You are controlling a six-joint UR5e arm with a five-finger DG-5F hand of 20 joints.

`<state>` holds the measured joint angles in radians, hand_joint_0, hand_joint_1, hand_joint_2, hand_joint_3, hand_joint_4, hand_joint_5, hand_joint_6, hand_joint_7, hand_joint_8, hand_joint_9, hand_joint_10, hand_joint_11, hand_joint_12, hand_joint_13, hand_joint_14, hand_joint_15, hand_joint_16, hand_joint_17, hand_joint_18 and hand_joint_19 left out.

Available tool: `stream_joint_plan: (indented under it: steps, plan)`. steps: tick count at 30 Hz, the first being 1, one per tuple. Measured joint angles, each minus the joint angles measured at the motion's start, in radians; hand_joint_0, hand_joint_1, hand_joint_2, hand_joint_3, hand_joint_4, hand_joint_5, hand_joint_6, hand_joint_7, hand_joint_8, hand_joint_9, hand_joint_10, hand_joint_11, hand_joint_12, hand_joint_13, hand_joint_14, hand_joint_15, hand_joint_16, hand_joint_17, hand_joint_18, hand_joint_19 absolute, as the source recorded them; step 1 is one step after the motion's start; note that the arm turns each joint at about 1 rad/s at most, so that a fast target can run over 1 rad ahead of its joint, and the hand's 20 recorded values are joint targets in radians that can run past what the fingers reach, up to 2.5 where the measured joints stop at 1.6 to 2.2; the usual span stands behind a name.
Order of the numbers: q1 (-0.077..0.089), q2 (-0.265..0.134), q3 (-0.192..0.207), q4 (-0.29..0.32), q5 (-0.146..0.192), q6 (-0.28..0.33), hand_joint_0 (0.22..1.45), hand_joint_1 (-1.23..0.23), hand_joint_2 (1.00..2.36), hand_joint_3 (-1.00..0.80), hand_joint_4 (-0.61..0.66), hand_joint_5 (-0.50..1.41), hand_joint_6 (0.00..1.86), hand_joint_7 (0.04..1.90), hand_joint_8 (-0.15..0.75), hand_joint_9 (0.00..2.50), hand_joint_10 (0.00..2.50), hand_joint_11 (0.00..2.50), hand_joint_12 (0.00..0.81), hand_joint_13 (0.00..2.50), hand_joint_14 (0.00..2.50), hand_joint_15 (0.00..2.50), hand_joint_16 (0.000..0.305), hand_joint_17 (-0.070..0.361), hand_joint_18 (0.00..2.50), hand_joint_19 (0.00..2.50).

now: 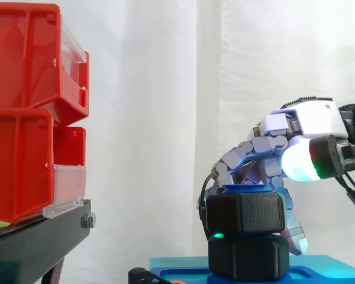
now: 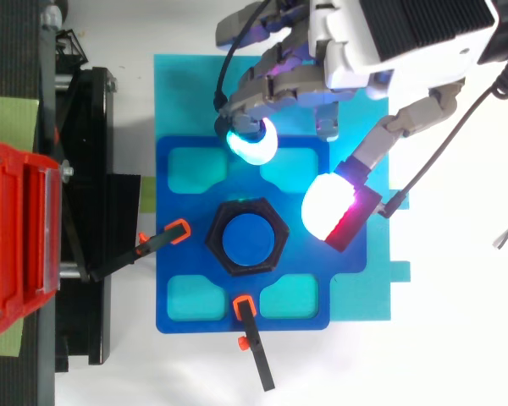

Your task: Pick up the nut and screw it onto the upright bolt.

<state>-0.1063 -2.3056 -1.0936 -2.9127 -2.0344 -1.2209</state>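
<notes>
Black nut (image 1: 245, 213) seated on upright blue bolt (image 2: 247, 239), at centre of blue fixture plate (image 2: 176, 288). Hand (image 2: 356, 59) held just beside nut: fingers loosely bent, spread apart, nothing gripped. Glowing fingertips (image 2: 252, 145) kept clear of nut. Red bins (image 1: 23, 118) stacked on black stand (image 1: 35, 236), well apart.

Two red bins (image 1: 23, 112) sat stacked on a black stand (image 1: 35, 239) before a white curtain (image 1: 165, 89), each with a clear front panel (image 1: 65, 189). Beside the stand, a dark blue plate (image 2: 178, 296) with four paler pockets lay on a light blue mat (image 2: 178, 93) on a white table (image 2: 457, 338). Two black clamps with orange tips reached onto the plate, one (image 2: 165, 235) from the stand side, the other (image 2: 252, 334) from the plate's lower edge in the top view. A green strip (image 2: 8, 118) lay under the bins.
</notes>
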Motion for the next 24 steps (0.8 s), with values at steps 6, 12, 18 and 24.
stream_joint_plan:
  steps: [6, 12, 18, 24]
  plan:
    - [-0.002, 0.000, 0.001, 0.003, -0.006, 0.002, 0.47, -0.26, 1.00, -0.50, 0.20, -0.07, 0.50, 0.86, 0.250, 1.22, 0.00, 0.10, 0.335, 0.70, 0.00, 0.07, 0.031, 0.070, 0.28, 0.07]
    - [0.008, 0.000, 0.001, 0.009, -0.006, 0.009, 0.47, -0.28, 1.00, -0.50, 0.17, -0.13, 0.50, 0.68, 0.254, 0.92, 0.00, 0.00, 0.349, 0.59, 0.00, 0.07, 0.035, 0.078, 0.18, 0.09]
    - [0.032, 0.000, 0.001, 0.032, 0.005, 0.019, 0.46, -0.29, 1.00, -0.50, 0.16, -0.14, 0.50, 0.67, 0.252, 0.86, 0.00, 0.00, 0.352, 0.55, 0.00, 0.06, 0.036, 0.081, 0.16, 0.10]
    - [0.058, 0.000, 0.001, 0.055, 0.034, 0.041, 0.46, -0.29, 1.00, -0.50, 0.19, -0.11, 0.50, 0.71, 0.261, 0.90, 0.00, 0.00, 0.348, 0.56, 0.00, 0.06, 0.037, 0.082, 0.15, 0.09]
